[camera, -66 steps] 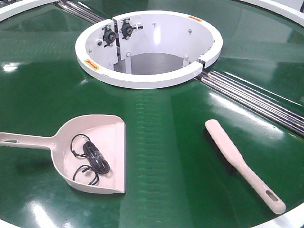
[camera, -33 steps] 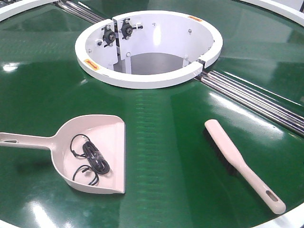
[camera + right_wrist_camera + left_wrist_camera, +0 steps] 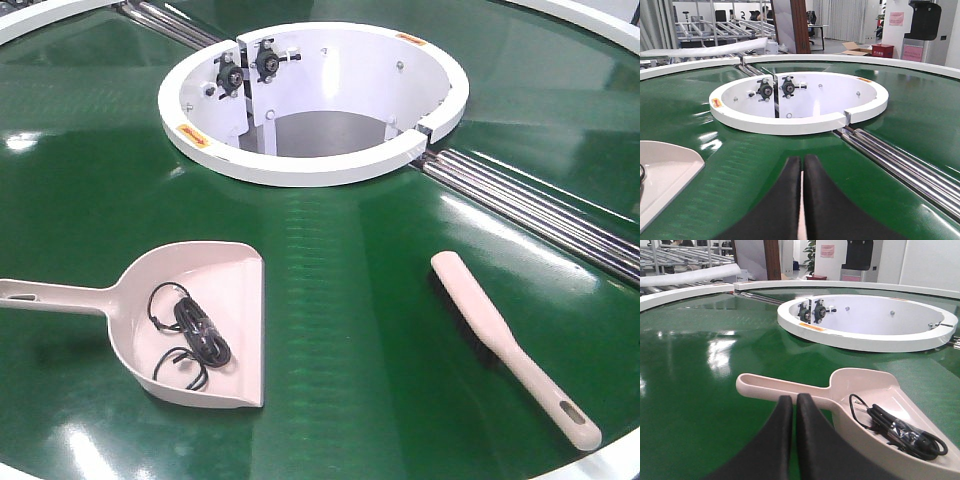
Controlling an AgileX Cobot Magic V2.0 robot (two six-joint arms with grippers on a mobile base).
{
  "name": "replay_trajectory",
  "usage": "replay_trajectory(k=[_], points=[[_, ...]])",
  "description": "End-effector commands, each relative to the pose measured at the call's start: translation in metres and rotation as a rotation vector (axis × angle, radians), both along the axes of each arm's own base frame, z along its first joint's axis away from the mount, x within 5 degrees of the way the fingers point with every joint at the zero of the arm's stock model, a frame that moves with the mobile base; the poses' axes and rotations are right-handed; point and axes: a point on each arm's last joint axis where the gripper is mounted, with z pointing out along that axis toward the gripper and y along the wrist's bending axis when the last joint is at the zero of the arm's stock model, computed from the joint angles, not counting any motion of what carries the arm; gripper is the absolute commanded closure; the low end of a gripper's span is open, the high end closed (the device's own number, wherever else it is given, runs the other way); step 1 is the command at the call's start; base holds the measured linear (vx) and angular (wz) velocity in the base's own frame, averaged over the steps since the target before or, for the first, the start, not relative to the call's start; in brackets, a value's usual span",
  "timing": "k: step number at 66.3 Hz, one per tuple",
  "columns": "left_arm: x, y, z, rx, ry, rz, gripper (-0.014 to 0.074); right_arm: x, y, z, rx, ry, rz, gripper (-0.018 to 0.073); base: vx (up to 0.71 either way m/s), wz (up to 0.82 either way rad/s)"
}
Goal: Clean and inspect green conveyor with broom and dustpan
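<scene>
Green conveyor (image 3: 330, 300) lying flat around white hub ring (image 3: 310, 100). Resting nearer than ring: dustpan (image 3: 200, 320) holding black cable (image 3: 190, 335), broom (image 3: 510, 340) lying apart. Left gripper (image 3: 790, 402) and right gripper (image 3: 802, 162) hovering, fingers pressed together, gripping nothing. Stage ambiguous: either inspecting or regrasping.

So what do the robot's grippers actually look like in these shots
Only the fingers show, in the wrist views. The left gripper has two matte black fingers with smooth curved outer edges tapering to rounded tips. The right gripper looks the same. No cables, markings or arm links are visible.
</scene>
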Motion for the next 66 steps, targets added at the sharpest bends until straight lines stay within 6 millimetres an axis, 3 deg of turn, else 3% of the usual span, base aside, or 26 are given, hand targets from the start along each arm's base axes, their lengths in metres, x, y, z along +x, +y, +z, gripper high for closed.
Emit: replay_trajectory(k=[1, 35, 51, 58, 66], points=[[0.0, 0.0, 0.004, -0.009, -0.072, 0.003, 0.0602, 0.0, 0.0, 0.015, 0.015, -0.089, 0.002, 0.0568, 0.0, 0.0], [0.0, 0.0, 0.004, -0.009, -0.072, 0.003, 0.0602, 0.0, 0.0, 0.014, -0.027, -0.094, -0.007, 0.0568, 0.0, 0.0], [0.0, 0.0, 0.004, -0.009, -0.072, 0.003, 0.0602, 0.001, -0.017, 0.01, 0.007, -0.056, -0.235, 0.0568, 0.0, 0.0], [0.0, 0.0, 0.004, -0.009, -0.072, 0.003, 0.0602, -0.002, -0.017, -0.007, -0.036, -0.083, -0.238, 0.0568, 0.0, 0.0], [0.0, 0.0, 0.004, -0.009, -0.072, 0.003, 0.0602, -0.008, -0.017, -0.041, -0.028, -0.092, -0.233, 0.0568, 0.0, 0.0]])
